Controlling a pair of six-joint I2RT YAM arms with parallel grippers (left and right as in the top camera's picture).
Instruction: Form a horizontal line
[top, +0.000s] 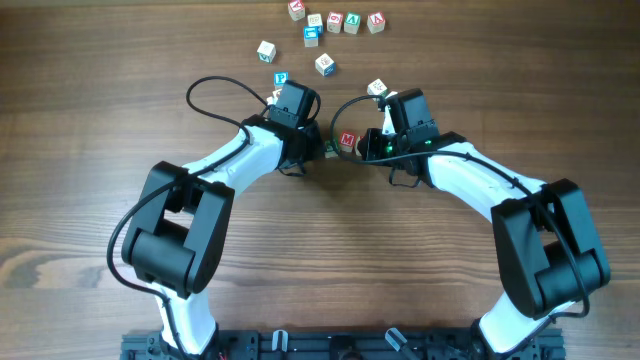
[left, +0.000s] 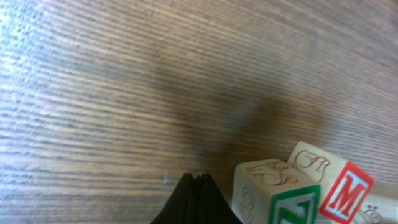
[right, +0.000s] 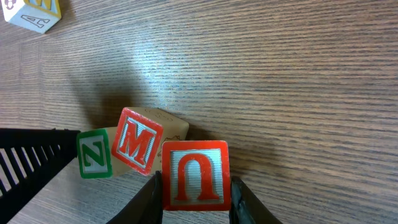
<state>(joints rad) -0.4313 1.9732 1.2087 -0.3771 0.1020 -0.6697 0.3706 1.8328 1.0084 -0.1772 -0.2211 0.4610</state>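
Note:
Three pale wooden cubes sit close together between my two grippers. In the right wrist view the green "N" cube (right: 94, 153) is on the left. The red "M" cube (right: 138, 140) is beside it, tilted. The red arch-letter cube (right: 194, 172) touches the M cube's right side. My right gripper (right: 194, 186) is shut on the arch-letter cube. In the left wrist view my left gripper (left: 198, 182) is shut and empty, just left of the N cube (left: 280, 196), with the M cube (left: 341, 190) behind it. Overhead, the M cube (top: 347, 139) shows between the left gripper (top: 318, 142) and the right gripper (top: 366, 145).
A row of several letter cubes (top: 343, 21) lies at the far edge. Loose cubes lie nearer: one white (top: 265, 50), one (top: 325, 65), a blue "P" cube (top: 281, 79) behind the left wrist, one (top: 377, 88) behind the right wrist. A cube (right: 31, 12) shows at the right wrist view's top left.

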